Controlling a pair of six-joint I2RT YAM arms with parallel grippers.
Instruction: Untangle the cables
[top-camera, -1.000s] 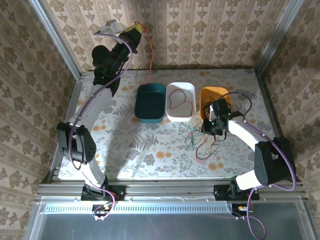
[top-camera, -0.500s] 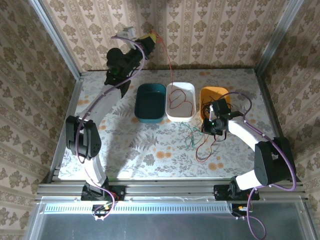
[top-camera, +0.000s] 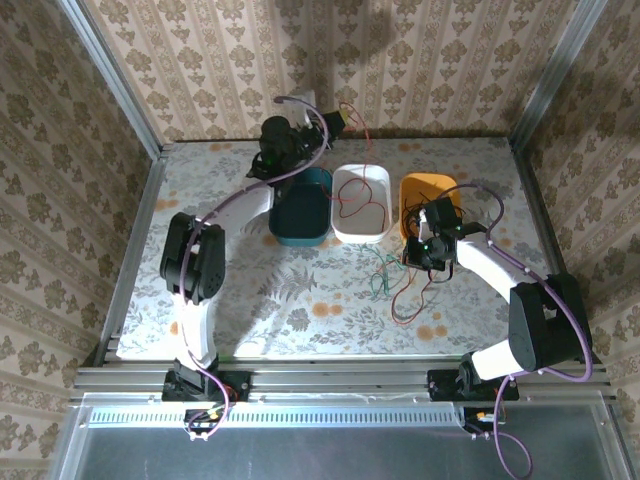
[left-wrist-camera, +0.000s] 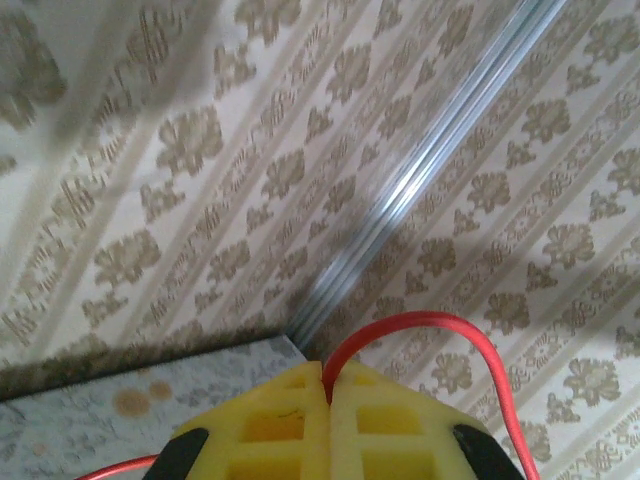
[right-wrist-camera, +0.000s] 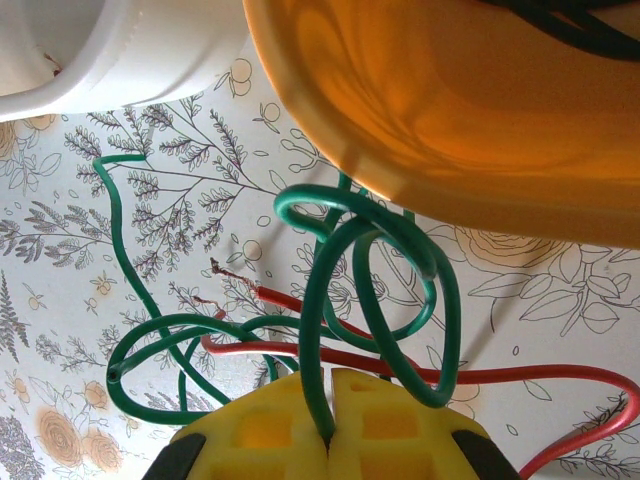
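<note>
Red cable (top-camera: 352, 200) trailing into white tray (top-camera: 360, 237), green cable (right-wrist-camera: 318, 340) looped over red strand (right-wrist-camera: 480, 376) beside orange tray (top-camera: 422, 182)

No word, label, brand, number or sign can be read in any view. The wallpaper (top-camera: 180, 60) carries only a repeated ornament, and the table cover (top-camera: 300, 300) carries only printed flowers and leaves.

The green cable (right-wrist-camera: 312, 330) and the red cable (right-wrist-camera: 450, 377) have smooth, slightly glossy plastic sheathing. The orange tray (right-wrist-camera: 450, 120) and white tray (right-wrist-camera: 120, 50) are smooth plastic with a soft sheen. The yellow pads (right-wrist-camera: 260, 430) of the right end effector (right-wrist-camera: 330, 400) look like matt, gridded plastic. The worktop (right-wrist-camera: 60, 280) carries a flat, matt floral print. The frame rail (left-wrist-camera: 430, 160) is bright ribbed metal set against matt patterned wallpaper (left-wrist-camera: 200, 150).
</note>
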